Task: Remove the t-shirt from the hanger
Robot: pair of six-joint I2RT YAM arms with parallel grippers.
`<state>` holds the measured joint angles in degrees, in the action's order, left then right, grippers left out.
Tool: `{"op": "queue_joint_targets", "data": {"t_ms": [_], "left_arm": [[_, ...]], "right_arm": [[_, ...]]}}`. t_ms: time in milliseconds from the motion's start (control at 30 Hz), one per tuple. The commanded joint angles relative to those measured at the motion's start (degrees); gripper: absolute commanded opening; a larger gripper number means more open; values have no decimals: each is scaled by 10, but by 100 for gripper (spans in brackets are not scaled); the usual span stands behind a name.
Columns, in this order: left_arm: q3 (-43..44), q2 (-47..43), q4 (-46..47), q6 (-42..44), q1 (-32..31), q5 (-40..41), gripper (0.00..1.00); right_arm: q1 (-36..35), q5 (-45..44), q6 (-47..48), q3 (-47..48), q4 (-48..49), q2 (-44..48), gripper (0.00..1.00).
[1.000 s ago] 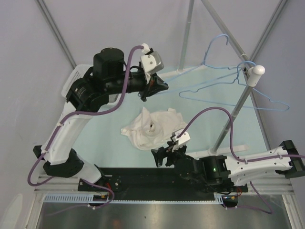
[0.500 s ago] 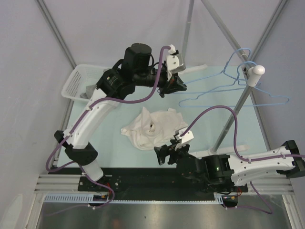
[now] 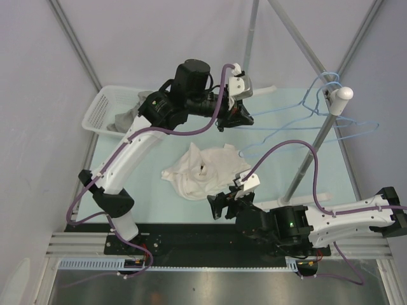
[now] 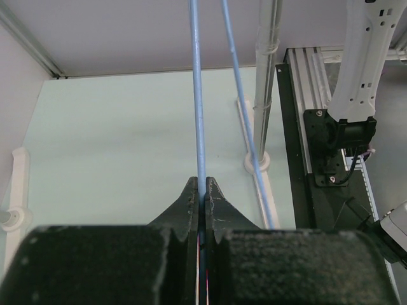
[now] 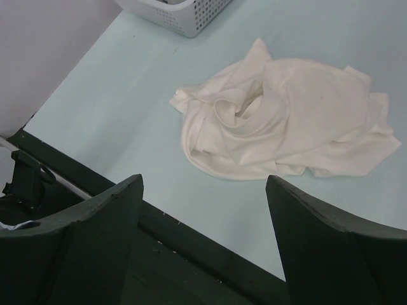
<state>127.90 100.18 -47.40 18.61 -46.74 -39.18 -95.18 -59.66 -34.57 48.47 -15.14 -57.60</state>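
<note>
A crumpled white t-shirt (image 3: pixel 205 168) lies loose on the pale green table, off the hanger; it also shows in the right wrist view (image 5: pixel 286 117). The bare blue wire hanger (image 3: pixel 299 124) hangs by its hook on the white peg of the rack pole (image 3: pixel 337 95). My left gripper (image 3: pixel 245 118) is shut on the hanger's wire (image 4: pixel 198 127) and holds that end up in the air. My right gripper (image 3: pixel 216 206) is open and empty, low near the table's front edge, just short of the t-shirt.
A white slotted basket (image 3: pixel 111 111) with grey cloth stands at the back left. The rack's slanted metal pole (image 3: pixel 311 149) stands on the right of the table. A black rail (image 3: pixel 191 238) runs along the near edge.
My left gripper has moved right with the hanger wire, and the hanger has swung toward the rack peg. The right arm has barely shifted.
</note>
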Motion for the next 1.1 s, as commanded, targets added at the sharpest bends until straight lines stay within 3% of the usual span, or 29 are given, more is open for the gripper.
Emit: {"op": "queue_joint_targets", "data": {"t_ms": [0,733,800,867,933,967,1067], "left_arm": [[-16,-12,37,5,5,-20,0],[-2,6,7,-17,26,-37,0],[-3,4,10,-26,34,-47,11],[-12,-5,28,-48,44,-51,28],[-26,-23,37,-53,60,-71,36],[-33,-32,53,-62,66,-74,49],[-76,-83,102,-96,89,-77,71]], "right_arm": [[-4,-35,-26,25,-3,7,83],[-5,-47,-52,21,-17,8,82],[-5,-48,-53,20,-18,7,83],[-5,-49,-56,21,-20,6,82],[-4,-52,-60,22,-24,7,82],[-4,-53,-62,22,-31,7,82],[-4,-56,-72,22,-37,11,82]]}}
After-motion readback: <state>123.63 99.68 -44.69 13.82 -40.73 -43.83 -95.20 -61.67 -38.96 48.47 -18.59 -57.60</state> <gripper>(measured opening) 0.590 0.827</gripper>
